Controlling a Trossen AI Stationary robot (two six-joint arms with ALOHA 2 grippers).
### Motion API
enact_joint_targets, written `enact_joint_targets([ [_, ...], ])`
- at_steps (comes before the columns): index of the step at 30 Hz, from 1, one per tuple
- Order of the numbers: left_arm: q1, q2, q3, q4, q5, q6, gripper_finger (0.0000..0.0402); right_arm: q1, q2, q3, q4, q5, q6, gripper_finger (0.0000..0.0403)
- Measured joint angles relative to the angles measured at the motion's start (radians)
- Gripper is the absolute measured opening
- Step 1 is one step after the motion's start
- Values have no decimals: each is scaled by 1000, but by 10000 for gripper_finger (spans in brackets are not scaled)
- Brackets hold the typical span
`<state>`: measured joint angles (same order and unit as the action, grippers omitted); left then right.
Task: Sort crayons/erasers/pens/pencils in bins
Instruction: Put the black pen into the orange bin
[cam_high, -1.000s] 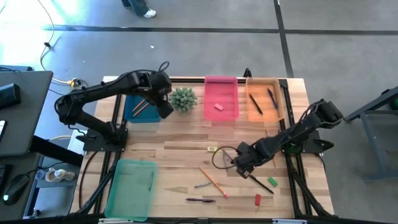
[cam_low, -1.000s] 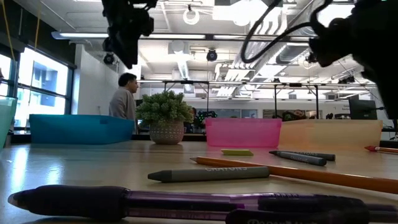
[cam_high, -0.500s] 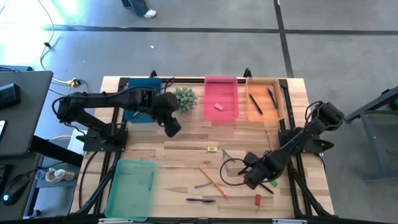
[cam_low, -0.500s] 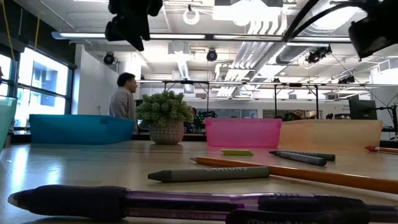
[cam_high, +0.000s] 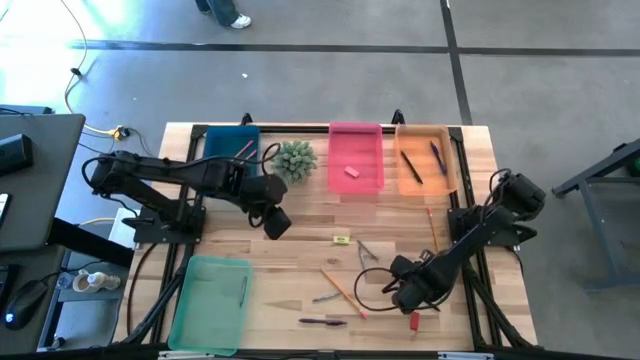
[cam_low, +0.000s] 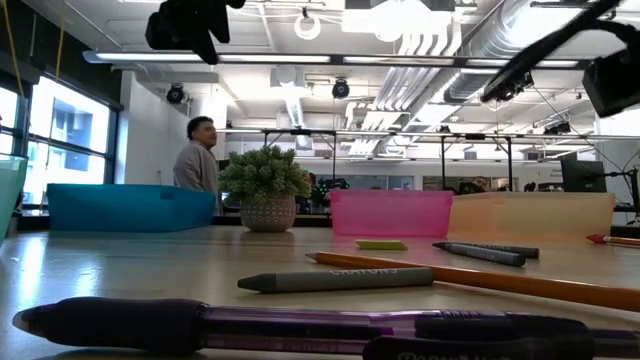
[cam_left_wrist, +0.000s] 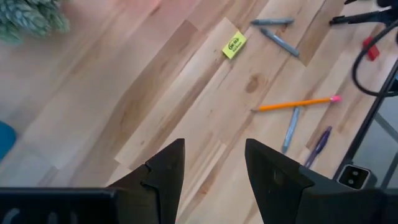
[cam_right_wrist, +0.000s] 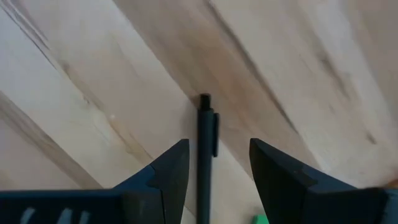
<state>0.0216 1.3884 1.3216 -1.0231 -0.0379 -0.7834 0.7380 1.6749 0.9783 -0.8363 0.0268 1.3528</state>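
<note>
1. My right gripper (cam_right_wrist: 212, 168) is down low over the table, well on the near side of the orange bin (cam_high: 427, 158). Its jaws stand apart and grip nothing.
2. A black pen (cam_right_wrist: 205, 158) lies flat on the wood in the gap between my right fingers; I cannot tell if they touch it. A green eraser (cam_right_wrist: 260, 219) shows just beside it.
3. My left gripper (cam_left_wrist: 212, 167) hangs above bare boards, near side of the plant (cam_high: 294, 159), jaws apart and empty.
4. Past my left fingers: yellow eraser (cam_left_wrist: 234, 45), three grey crayons (cam_left_wrist: 280, 32), orange pencil (cam_left_wrist: 297, 104), purple pen (cam_left_wrist: 318, 145), all loose on the table.
5. Orange bin holds two dark pens (cam_high: 422, 162); the pink bin (cam_high: 355, 132) beside it holds one pink eraser (cam_high: 351, 172).
6. Blue bin (cam_high: 226, 144) sits on the plant's far side from the pink bin; green bin (cam_high: 210, 301) sits well apart, at the near table edge.
</note>
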Motion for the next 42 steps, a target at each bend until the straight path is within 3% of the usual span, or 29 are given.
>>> enact_joint_targets([
  [12, -19, 0, 0, 0, -1, -25, 158, 2, 81, 2, 68, -60, -10, 156],
  [30, -48, 1, 0, -4, 0, -25, 159, 2, 102, 3, 54, -79, -4, 30],
  [42, -117, 1, 0, -4, -5, -25, 158, 2, 75, 1, 52, -65, -17, 25],
])
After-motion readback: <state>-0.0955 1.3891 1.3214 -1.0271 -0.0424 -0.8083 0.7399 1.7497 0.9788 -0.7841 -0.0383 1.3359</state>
